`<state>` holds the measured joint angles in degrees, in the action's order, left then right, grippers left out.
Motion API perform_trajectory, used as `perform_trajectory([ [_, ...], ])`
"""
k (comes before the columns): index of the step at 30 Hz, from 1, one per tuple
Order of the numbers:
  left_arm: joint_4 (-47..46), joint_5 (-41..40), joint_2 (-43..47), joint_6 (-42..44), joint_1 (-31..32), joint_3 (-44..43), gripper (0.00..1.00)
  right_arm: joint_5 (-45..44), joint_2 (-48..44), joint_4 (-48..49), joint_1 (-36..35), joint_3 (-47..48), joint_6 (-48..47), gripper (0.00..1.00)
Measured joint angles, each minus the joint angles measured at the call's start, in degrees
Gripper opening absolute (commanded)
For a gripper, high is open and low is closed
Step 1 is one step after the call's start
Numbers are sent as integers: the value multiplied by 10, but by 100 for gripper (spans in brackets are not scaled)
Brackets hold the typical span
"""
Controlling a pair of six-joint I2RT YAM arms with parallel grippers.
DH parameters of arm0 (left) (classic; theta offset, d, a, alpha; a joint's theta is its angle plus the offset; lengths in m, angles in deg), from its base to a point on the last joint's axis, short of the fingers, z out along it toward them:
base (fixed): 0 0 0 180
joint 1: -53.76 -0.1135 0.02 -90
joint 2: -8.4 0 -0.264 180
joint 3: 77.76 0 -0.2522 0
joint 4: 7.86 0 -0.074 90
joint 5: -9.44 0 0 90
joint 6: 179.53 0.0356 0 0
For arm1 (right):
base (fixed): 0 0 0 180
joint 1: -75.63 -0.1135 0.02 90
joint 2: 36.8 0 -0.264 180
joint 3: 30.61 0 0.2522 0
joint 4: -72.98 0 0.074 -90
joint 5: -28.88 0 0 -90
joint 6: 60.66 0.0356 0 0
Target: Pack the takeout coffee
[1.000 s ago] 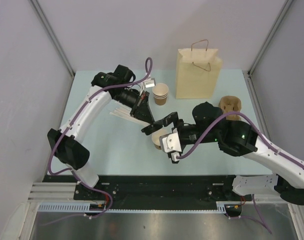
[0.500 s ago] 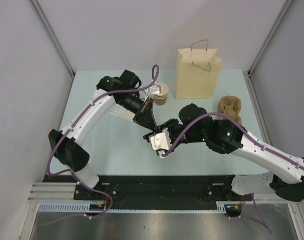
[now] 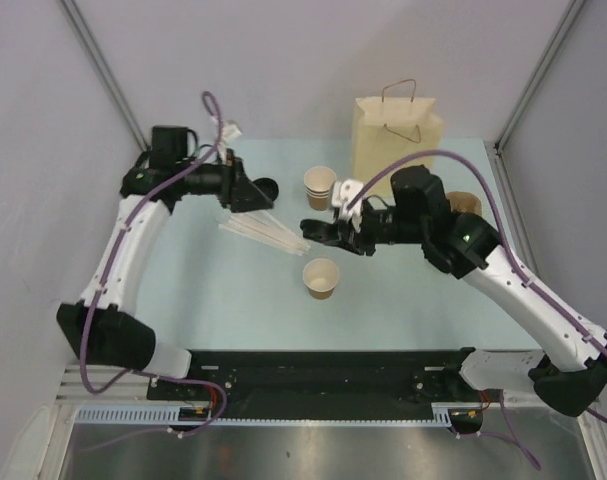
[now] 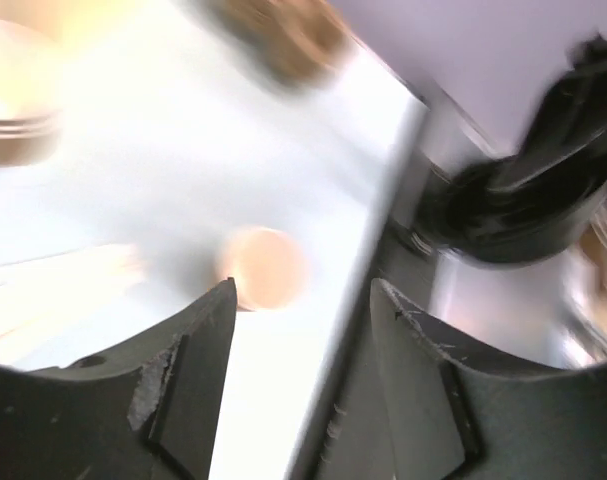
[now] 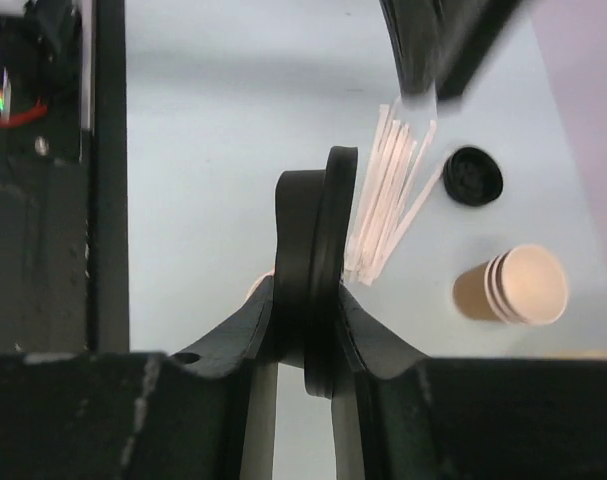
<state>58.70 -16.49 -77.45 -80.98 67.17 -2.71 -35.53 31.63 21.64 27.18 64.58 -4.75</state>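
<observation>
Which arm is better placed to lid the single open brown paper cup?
Right: the right hand grips a round black plastic lid edge-on near the single open brown paper cup; the left hand is open, empty and farther away.

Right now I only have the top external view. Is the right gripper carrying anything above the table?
Observer: Yes. The right wrist view shows the right gripper shut on a black lid, held edge-on between its fingers.
Reviewer: And the left gripper?
Observer: Its wrist view is blurred, but it shows the left gripper open, with nothing between the fingers.
</observation>
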Motion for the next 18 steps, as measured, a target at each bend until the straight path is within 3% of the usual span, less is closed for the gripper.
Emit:
perform_trajectory([
  [2,-108,-41,56,-64,-61,51,62,54,9,24,58,0,75,8],
  [5,-221,-108,149,-103,-75,119,62,157,38,91,138,-9,239,6],
  [12,-296,-230,278,-73,51,174,58,300,86,289,192,-100,578,6],
  [18,-282,-308,264,-44,100,166,49,346,103,388,184,-119,712,6],
])
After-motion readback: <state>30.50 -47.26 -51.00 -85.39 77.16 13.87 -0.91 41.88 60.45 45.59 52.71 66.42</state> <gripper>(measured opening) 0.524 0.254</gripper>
